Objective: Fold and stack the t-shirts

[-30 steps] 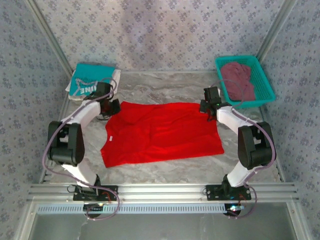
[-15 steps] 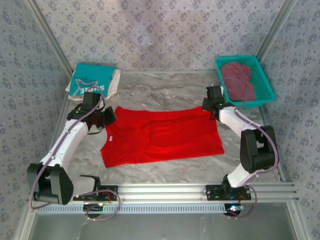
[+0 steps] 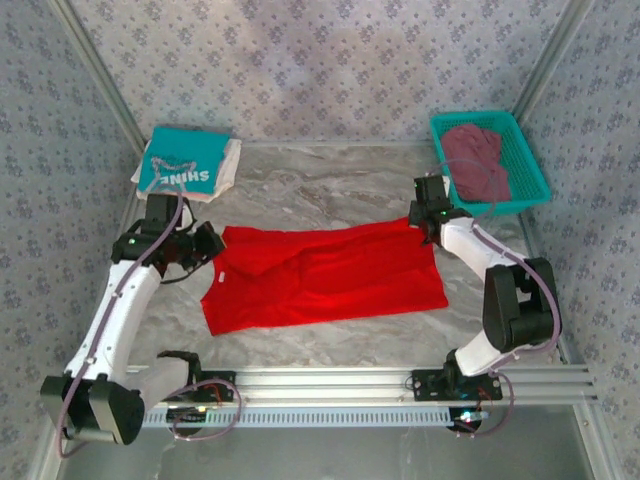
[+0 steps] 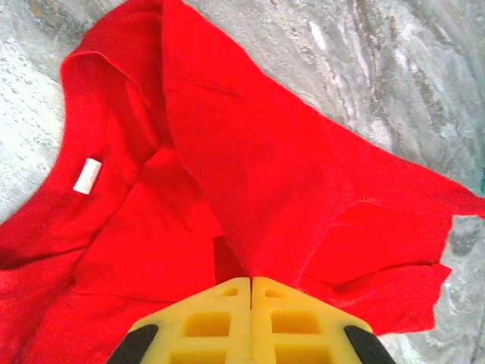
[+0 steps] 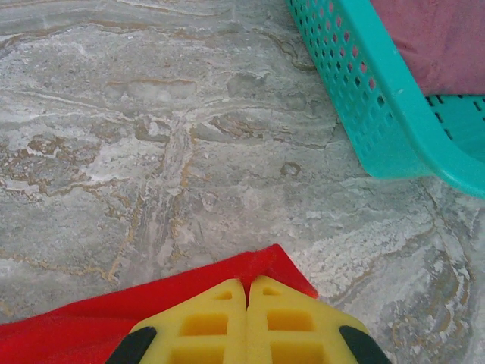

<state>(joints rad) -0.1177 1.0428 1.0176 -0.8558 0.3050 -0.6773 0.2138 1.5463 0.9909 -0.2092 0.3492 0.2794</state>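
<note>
Top view, counts: 4 shirts, 1 basket, 2 grippers.

Red shirt (image 3: 322,276) lies mid-table, roughly flat, collar toward 9 o'clock. Its far edge is folded over toward the near side. Thin soft knit with shallow wrinkles. One small white neck label (image 4: 87,175) inside the collar.

Left gripper (image 4: 251,282): yellow fingers pressed together, pinching a raised fold of the red shirt at its 10 o'clock corner. Cloth drapes away from the tips in a ridge.

Right gripper (image 5: 246,287): yellow fingers also pressed together, clamped on the red shirt's pointed corner at 2 o'clock.

Teal shirt (image 3: 181,171), white print, folded to a rectangle at the table's 10 o'clock corner. It sits on a white shirt (image 3: 231,160), whose edges stick out at the sides. Stack is just beyond the left gripper, not touching it.

Basket (image 3: 533,166): teal perforated plastic, rectangular, at the table's 2 o'clock corner, near the right gripper. Maroon shirt (image 3: 477,164) is bunched inside, unfolded.

Table (image 3: 330,180): grey-tan marble-look surface, hard and smooth. Patterned wallpaper walls (image 3: 300,60) on three sides.
</note>
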